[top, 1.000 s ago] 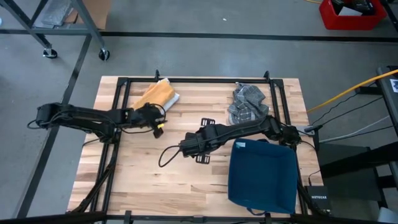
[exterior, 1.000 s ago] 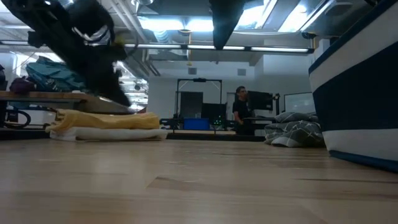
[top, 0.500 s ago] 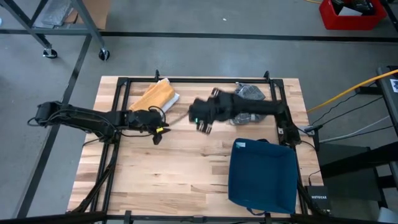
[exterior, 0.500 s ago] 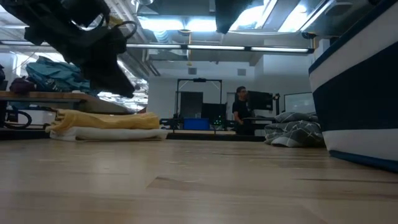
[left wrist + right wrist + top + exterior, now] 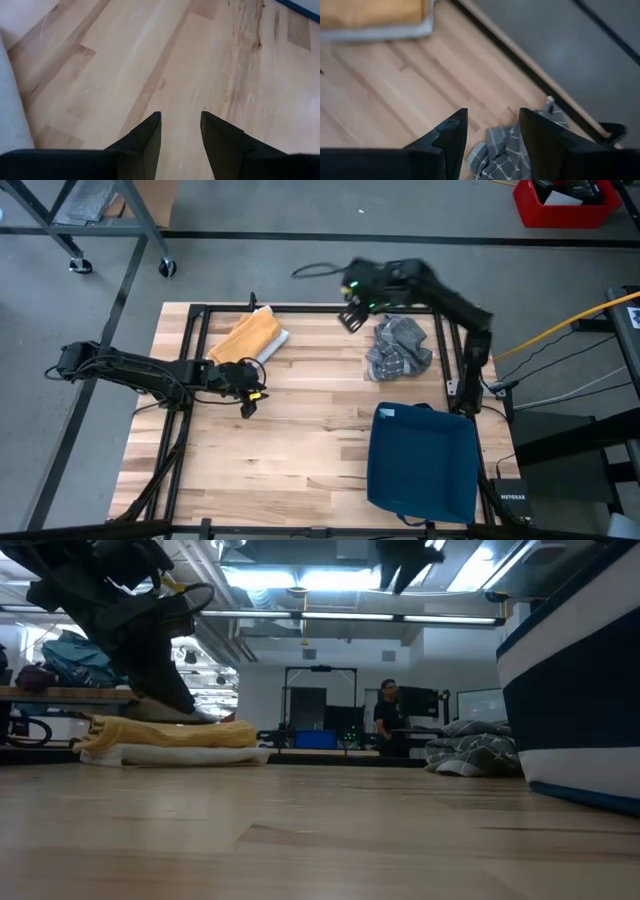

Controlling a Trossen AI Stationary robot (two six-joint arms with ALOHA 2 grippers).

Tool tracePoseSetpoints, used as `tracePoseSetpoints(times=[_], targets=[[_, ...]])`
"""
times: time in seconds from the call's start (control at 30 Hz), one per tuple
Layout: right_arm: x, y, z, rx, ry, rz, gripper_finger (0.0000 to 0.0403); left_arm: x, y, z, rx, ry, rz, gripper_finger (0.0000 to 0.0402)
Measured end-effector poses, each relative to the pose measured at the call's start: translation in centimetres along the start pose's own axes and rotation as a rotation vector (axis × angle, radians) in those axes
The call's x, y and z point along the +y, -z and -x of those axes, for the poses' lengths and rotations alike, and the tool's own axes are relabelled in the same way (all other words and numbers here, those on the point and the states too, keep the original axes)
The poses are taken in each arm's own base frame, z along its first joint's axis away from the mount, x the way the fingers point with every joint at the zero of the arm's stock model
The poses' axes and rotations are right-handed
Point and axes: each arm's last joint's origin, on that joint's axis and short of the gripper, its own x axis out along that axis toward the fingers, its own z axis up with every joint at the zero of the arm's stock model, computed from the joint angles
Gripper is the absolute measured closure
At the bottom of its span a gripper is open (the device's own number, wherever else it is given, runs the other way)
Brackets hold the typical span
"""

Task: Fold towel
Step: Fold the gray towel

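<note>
Grey checked towel (image 5: 400,345) crumpled just beside right tool (image 5: 352,318); tool parted, empty, above table edge.

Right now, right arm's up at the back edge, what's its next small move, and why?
Probably lower the right hand onto the crumpled grey checked towel. It hovers open and empty by the towel's far corner, and the towel lies in a heap. The left hand waits open, mid-table.

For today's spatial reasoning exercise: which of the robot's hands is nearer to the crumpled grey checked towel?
Right. The right hand hovers open at the table's far edge, just beside the grey checked towel. The left hand is open over bare wood, near the yellow towel.
</note>
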Motion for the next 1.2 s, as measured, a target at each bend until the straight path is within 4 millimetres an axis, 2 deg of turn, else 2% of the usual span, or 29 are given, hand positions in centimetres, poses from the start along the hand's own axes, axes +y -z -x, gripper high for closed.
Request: tracePoseSetpoints(times=[0.13, 0.3, 0.37, 0.47, 0.57, 0.8, 1.0, 1.2], targets=[[-2.7, 1.3, 5.0, -0.14, 0.012, -0.052, 0.0219, 0.0, 0.0, 0.0, -0.001, 0.0, -0.023, 0.0273], [-6.2, 4.4, 11.6, -0.326, 0.061, -0.118, 0.0219, 0.0, 0.0, 0.0, -0.001, 0.0, -0.019, 0.0273], [-7.3, 5.9, 13.1, -0.374, 0.095, -0.165, 0.0219, 0.0, 0.0, 0.0, -0.001, -0.001, -0.007, 0.0273], [-8.5, 7.8, 13.6, -0.392, 0.166, -0.243, 0.0219, 0.0, 0.0, 0.0, -0.002, -0.001, 0.004, 0.0273], [-8.9, 9.8, 12.0, -0.334, 0.223, -0.287, 0.0219, 0.0, 0.0, 0.0, -0.002, -0.001, 0.007, 0.0273], [-8.4, 14.5, 4.5, -0.148, 0.289, -0.399, 0.0219, 0.0, 0.0, 0.0, -0.003, 0.0, 0.009, 0.0273], [-7.4, 16.9, -1.2, -0.044, 0.277, -0.493, 0.0219, 0.0, 0.0, 0.0, -0.003, 0.0, 0.01, 0.0273], [-6.8, 19.3, -5.5, 0.08, 0.294, -0.576, 0.0219, 0.0, 0.0, 0.0, -0.002, -0.001, 0.01, 0.0273]])
